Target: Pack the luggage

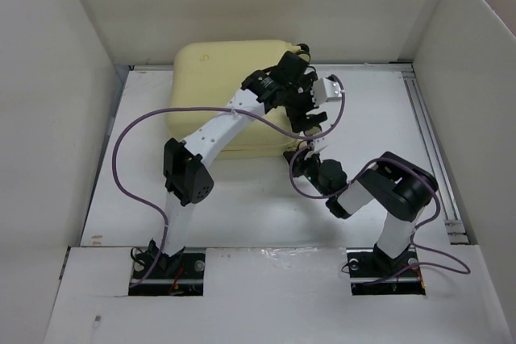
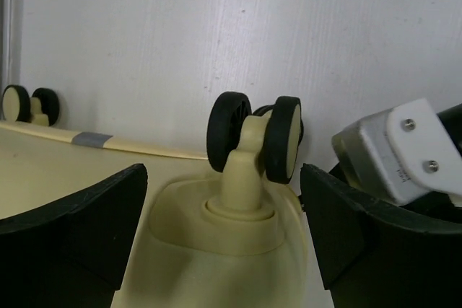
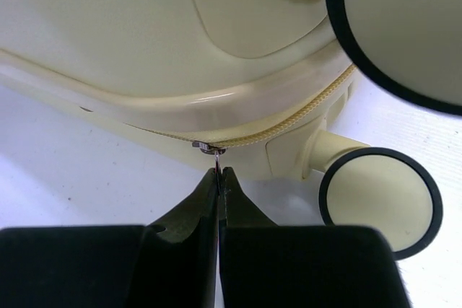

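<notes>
Luggage (image 1: pixel 211 78) lies on white walled-in table (image 1: pixel 379 122); left gripper (image 2: pixel 224 182) parted, right gripper (image 3: pixel 219 179) pinching zipper pull (image 3: pixel 210 149).

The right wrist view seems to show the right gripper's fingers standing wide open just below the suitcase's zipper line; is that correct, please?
Not quite. In the right wrist view, the right gripper is shut rather than wide open, with its fingertips pinched on the zipper pull that hangs from the seam of the luggage. It does sit just below the zipper line, as you say.
</notes>
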`<state>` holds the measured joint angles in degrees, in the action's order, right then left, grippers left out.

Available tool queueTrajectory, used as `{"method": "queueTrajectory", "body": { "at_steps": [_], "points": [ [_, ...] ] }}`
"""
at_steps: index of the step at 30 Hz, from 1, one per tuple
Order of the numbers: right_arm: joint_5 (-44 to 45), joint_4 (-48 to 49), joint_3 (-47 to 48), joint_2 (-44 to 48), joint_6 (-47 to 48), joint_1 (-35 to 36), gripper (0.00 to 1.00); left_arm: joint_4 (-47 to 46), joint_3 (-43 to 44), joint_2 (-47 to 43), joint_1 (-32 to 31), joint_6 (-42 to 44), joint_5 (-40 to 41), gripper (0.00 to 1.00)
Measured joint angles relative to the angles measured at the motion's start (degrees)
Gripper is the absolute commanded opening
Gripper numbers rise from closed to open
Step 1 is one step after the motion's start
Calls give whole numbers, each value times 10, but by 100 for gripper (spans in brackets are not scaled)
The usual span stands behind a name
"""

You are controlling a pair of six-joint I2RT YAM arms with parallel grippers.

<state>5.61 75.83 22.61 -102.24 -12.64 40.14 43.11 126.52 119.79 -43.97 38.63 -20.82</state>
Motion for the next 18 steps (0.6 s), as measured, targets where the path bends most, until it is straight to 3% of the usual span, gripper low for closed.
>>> {"method": "queueTrajectory", "body": {
  "at_steps": [10,16,18],
  "points": [
    [16,27,-2,-11,15,8,0,30,22,28,-8,18,-24,91],
    [19,22,-8,-2,24,10,0,0,36,82,-19,20,21,91],
    [19,22,-9,-1,26,10,0,2,43,87,-21,14,30,84]
  ]
}}
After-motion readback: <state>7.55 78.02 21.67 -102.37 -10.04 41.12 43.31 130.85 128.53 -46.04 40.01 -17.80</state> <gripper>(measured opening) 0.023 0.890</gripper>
